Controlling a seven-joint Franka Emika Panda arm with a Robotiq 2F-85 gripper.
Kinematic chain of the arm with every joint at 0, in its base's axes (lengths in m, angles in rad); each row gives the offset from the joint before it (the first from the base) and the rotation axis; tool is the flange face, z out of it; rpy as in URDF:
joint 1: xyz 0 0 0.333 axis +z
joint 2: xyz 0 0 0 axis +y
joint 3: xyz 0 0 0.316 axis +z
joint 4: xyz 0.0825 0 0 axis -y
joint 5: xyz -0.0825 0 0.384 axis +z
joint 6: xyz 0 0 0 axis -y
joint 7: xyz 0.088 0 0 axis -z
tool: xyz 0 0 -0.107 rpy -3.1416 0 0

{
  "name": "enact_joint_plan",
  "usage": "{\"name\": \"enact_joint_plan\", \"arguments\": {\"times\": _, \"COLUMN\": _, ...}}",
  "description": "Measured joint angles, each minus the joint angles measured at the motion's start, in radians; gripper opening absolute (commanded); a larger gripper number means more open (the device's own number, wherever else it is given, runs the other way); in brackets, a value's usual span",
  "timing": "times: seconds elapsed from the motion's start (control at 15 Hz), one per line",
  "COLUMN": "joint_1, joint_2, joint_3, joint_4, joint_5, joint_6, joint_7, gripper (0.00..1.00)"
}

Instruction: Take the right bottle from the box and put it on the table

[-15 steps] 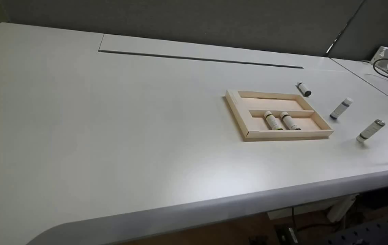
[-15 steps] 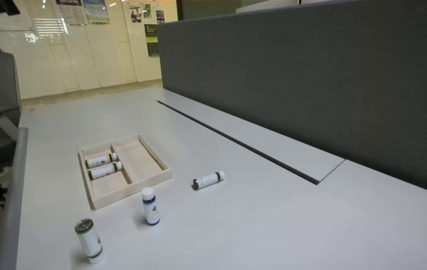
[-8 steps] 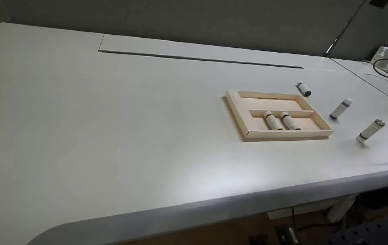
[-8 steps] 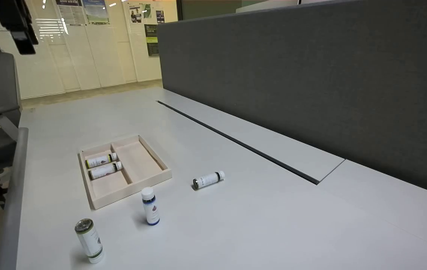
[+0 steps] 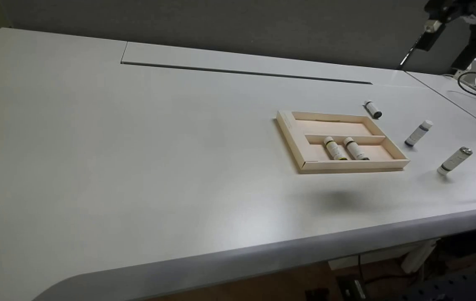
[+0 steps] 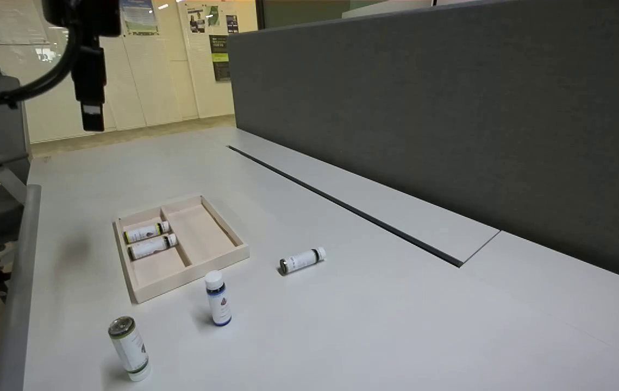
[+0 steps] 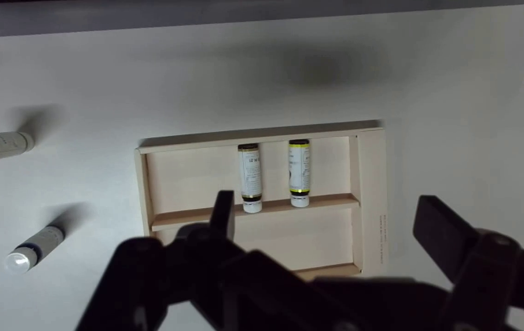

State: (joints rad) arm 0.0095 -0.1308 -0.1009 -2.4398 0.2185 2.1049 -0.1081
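Clearly apart: your gripper [image 7: 331,220] hangs high, the right bottle [image 5: 355,149] lies low in the box [image 5: 355,165]

You find the right bottle on its side in a compartment of the box, which sits on the table [image 5: 137,167]. In an exterior view it is the right-hand one of a pair, just beside a yellow-banded bottle [image 5: 335,149]; in your wrist view it shows on the left of the two. Whose right the task means cannot be told for sure. Its white cap reaches the divider strip [image 7: 326,203], and its dark end faces the table's rounded edge [image 5: 263,257].

Your wrist view sets it beyond the fingertips [image 7: 439,225], inside the breadth of their gap and nearer the finger on the picture's left. You have the gripper well above it, with plenty of air between, as both exterior views show.

Your two fingers stand spread wide and grip nothing; they touch neither bottle nor box.

On the table outside the box you also have a lying bottle [image 6: 302,260], a white-capped standing bottle [image 6: 218,298] and an upended bottle [image 6: 130,347] on its cap.
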Motion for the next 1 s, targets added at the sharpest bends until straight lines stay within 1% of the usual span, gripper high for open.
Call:
{"name": "enact_joint_plan", "arguments": {"times": 0.13, "joint_1": -0.001, "joint_2": 0.022, "joint_3": 0.003, "joint_4": 0.016, "joint_5": -0.002, "joint_6": -0.001, "joint_7": 0.007, "gripper": 1.00}}
{"name": "enact_joint_plan", "arguments": {"times": 0.53, "joint_1": -0.003, "joint_2": 0.037, "joint_3": 0.006, "joint_4": 0.019, "joint_5": 0.002, "joint_6": -0.010, "joint_7": -0.002, "gripper": 1.00}}
{"name": "enact_joint_plan", "arguments": {"times": 0.67, "joint_1": -0.005, "joint_2": 0.085, "joint_3": 0.006, "joint_4": 0.033, "joint_5": 0.004, "joint_6": -0.022, "joint_7": -0.014, "gripper": 1.00}}
{"name": "enact_joint_plan", "arguments": {"times": 0.87, "joint_1": -0.009, "joint_2": 0.191, "joint_3": 0.013, "joint_4": 0.071, "joint_5": 0.002, "joint_6": -0.019, "joint_7": -0.019, "gripper": 1.00}}
{"name": "enact_joint_plan", "arguments": {"times": 1.0, "joint_1": -0.011, "joint_2": 0.263, "joint_3": 0.024, "joint_4": 0.102, "joint_5": 0.003, "joint_6": -0.012, "joint_7": -0.050, "gripper": 1.00}}
